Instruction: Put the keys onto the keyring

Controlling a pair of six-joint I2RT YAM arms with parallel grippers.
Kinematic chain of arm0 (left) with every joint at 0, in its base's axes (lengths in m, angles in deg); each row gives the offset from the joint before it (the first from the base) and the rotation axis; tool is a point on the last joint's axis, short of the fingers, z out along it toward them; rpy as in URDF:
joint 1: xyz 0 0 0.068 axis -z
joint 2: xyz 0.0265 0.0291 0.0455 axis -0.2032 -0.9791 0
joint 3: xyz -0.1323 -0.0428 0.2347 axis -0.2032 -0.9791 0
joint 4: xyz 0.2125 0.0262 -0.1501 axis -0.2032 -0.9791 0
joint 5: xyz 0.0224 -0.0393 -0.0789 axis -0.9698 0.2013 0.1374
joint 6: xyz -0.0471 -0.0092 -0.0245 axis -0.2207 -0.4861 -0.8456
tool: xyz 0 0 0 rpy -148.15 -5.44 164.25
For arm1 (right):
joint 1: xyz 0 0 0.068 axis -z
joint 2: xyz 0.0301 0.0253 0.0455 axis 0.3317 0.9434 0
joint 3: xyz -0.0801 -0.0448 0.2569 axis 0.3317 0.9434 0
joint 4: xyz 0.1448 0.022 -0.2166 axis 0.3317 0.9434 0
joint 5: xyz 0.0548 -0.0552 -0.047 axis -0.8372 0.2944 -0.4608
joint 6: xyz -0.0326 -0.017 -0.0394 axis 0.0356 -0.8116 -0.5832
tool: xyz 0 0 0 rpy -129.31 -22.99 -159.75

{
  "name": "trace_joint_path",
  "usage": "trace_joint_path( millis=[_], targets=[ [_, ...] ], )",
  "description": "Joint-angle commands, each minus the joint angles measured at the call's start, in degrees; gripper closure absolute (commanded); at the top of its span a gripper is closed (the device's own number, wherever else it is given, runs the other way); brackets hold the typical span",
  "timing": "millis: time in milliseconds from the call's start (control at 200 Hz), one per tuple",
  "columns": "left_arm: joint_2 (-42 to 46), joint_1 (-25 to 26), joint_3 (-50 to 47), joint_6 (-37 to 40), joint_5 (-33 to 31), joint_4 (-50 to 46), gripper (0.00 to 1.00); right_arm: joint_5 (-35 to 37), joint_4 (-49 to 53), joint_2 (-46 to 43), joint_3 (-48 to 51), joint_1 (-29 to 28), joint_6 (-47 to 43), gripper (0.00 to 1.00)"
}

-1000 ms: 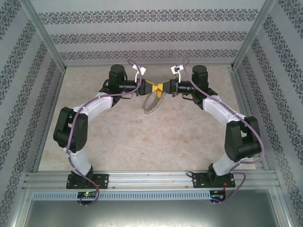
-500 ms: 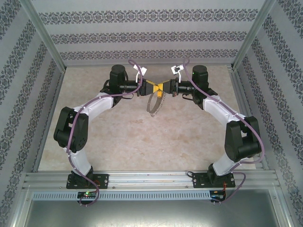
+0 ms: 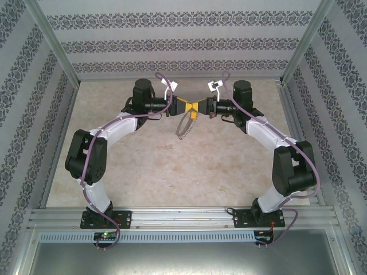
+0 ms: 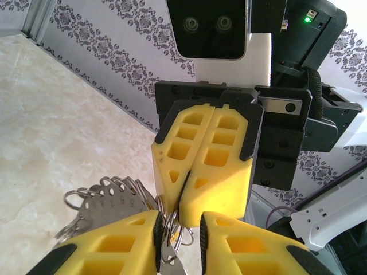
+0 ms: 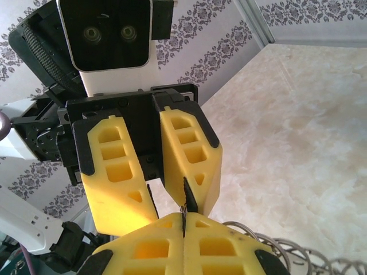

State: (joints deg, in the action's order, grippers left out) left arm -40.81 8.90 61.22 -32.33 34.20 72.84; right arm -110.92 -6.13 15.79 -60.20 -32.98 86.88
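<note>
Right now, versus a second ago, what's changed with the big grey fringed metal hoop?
The large grey fringed metal hoop hanging under the grippers has turned, looking narrower, more edge-on. The left gripper and right gripper stayed tip to tip.

Grey keyring (image 4: 109, 200) — beige marbled table (image 3: 172, 172)

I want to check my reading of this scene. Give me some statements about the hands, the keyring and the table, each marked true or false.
1. The keyring lies flat on the table. False: it hangs in the air under the hands.
2. The right hand is shut. True.
3. The left hand has its fingers apart. True.
4. The two hands are at opposite sides of the table. False: their fingertips meet, over the far middle of the table.
5. The table is dark green. False: it is pale beige with a marbled pattern.
</note>
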Motion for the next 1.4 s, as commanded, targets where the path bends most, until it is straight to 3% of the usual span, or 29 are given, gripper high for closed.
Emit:
trace_joint_path(
  millis=[0, 260, 375, 570, 684, 804, 929, 1019, 1289, 1394],
  targets=[
    [0.72, 0.07, -0.32, -0.85, 1.25, 4.07, 0.74, -0.67, -2.49, -1.97, 0.39, 0.6, -1.36, 1.0],
    [-0.12, 0.3, -0.65, -1.64, 2.78, 4.98, 0.75, -0.76, -2.87, -1.78, 0.09, 0.73, -0.97, 1.0],
    [-0.18, 0.5, -0.76, -0.35, 2.53, 3.81, 0.86, -0.67, -2.96, -1.81, 0.26, 0.69, -0.92, 1.0],
    [0.12, 0.75, -0.68, 1.28, 2.21, 2.05, 0.87, -0.5, -3.09, -1.95, 0.35, 0.69, -0.72, 1.0],
    [0.48, 0.96, -0.85, 1.42, 1.75, 2.56, 1.0, -0.36, -3.2, -1.86, 0.35, 0.6, -0.43, 1.0],
    [1.21, 1.18, -1.74, 0.51, 0.01, 4.17, 1.0, 0.56, -4.28, -2.66, 0.65, 0.84, 1.12, 1.0],
    [2.61, 1.18, -4.14, -3.12, -4.06, 9.72, 1.0, 4.12, -6.76, -6.38, 2.76, 2.36, 4.33, 0.69],
    [3.88, 1.25, -6.38, -5.9, -6.66, 14.46, 1.0, 8.19, -7.02, -10.13, 5.2, 3.53, 5.37, 0.57],
    [7.38, 1.29, -10.55, -11.2, -10.72, 22.9, 1.0, 28.13, -7.49, -18.3, 17.63, 1.43, 4.59, 0.5],
    [7.6, 1.26, -11.22, -14.55, -10.49, 26.75, 1.0, 31.27, -10.36, -18.92, 21.59, -0.34, 4.15, 0.48]
  ],
)
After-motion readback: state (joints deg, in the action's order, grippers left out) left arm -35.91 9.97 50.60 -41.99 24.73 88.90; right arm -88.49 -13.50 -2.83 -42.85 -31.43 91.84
